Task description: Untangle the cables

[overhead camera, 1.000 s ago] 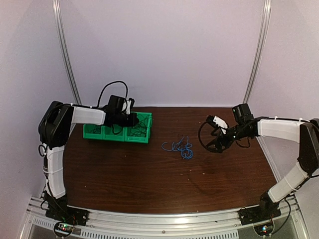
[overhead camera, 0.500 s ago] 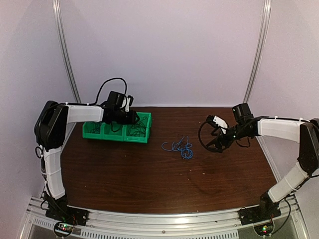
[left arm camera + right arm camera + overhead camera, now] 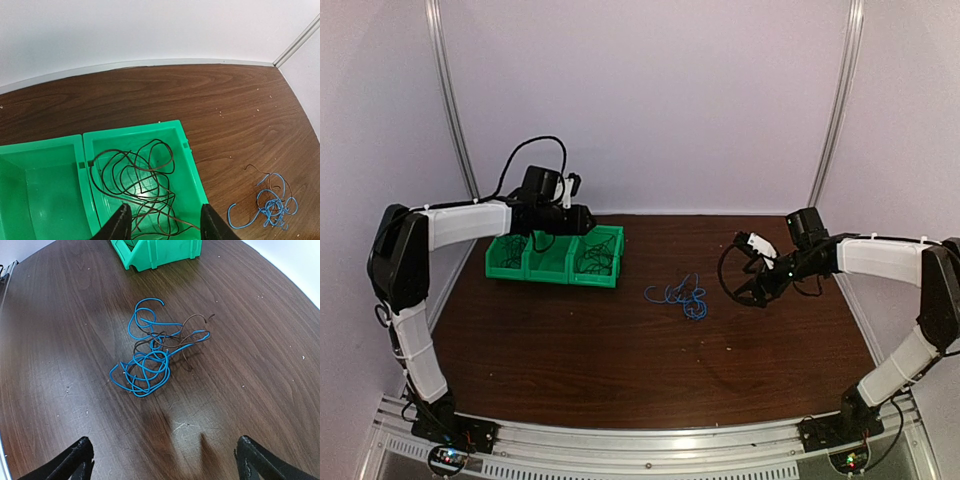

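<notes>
Jaws apart on both sides, nothing held

My left gripper (image 3: pixel 165 227) hangs with its fingers (image 3: pixel 119 227) spread and nothing between them, right over the green bin (image 3: pixel 190 160), above the compartment at the bin's right end. Just beneath the fingertips, on that compartment's floor, lies a dark cable (image 3: pixel 134 167) in loose overlapping loops; I am not touching it.

My right gripper (image 3: pixel 167 465) is well off to the right of the bin, fingers spread wide and empty, held above the table (image 3: pixel 60 340) and pointed back toward the bin. Ahead of its fingertips, between them and the bin's right end, the tangle (image 3: pixel 688 300) rests on the wood: a blue cable (image 3: pixel 145 367) wound into a knot of small loops, with a thin brown cable (image 3: pixel 192 319) threaded through it. The tangle touches neither the bin nor my fingers. One blue end curls in a hook on the side facing the bin; the brown cable arches out of the knot on that side too. Seen from overhead, the tangle lies right of the bin and a little nearer to me, closer to my right gripper than to my left.
</notes>
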`<state>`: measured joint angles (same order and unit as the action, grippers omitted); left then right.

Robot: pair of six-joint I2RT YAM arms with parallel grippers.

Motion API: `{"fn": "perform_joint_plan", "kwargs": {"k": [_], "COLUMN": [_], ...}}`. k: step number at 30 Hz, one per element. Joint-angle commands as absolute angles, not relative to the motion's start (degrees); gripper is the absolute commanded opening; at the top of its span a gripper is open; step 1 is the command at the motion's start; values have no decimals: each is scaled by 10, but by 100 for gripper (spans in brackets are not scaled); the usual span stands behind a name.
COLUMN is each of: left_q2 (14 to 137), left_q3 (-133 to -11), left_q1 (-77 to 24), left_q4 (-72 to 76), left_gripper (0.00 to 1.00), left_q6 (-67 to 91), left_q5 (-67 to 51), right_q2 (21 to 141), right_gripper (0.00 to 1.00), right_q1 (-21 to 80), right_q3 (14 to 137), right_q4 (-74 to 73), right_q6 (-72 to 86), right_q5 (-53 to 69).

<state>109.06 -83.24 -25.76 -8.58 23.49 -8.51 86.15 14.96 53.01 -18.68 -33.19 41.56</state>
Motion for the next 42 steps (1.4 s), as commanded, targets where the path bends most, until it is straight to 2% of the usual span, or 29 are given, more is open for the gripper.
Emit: {"fn": "perform_joint_plan", "kwargs": {"k": [1, 11, 16, 26, 29, 34, 38, 42], "left_q2": [1078, 1093, 1145, 1248, 1234, 1163, 1128, 1113], "left_q3": [-832, -861, -927, -1050, -1036, -968, -918, -856], "left_q1": [-257, -256, -243, -218, -224, -282, -338, -375], "left_q4": [-87, -111, -121, -181, -171, -116, -85, -18], "left_gripper": [48, 49, 49, 43, 41, 42, 42, 42], "left_q6": [212, 169, 157, 138, 124, 82, 70, 121], "left_q5": [-93, 21, 2, -61, -94, -115, -159, -202], "right_q2": [863, 862, 870, 870, 871, 883, 919, 972], "right_gripper": [100, 100, 100, 100, 100, 99, 86, 80], "right_q1": [145, 145, 145, 145, 144, 147, 147, 161], "right_q3": [547, 547, 549, 549, 550, 567, 611, 670], "right_q4": [-193, -195, -198, -200, -200, -192, -197, -220], "right_q6": [-338, -339, -340, -342, -342, -330, -292, -264], "right_q5": [425, 425, 427, 423, 425, 398, 390, 412]}}
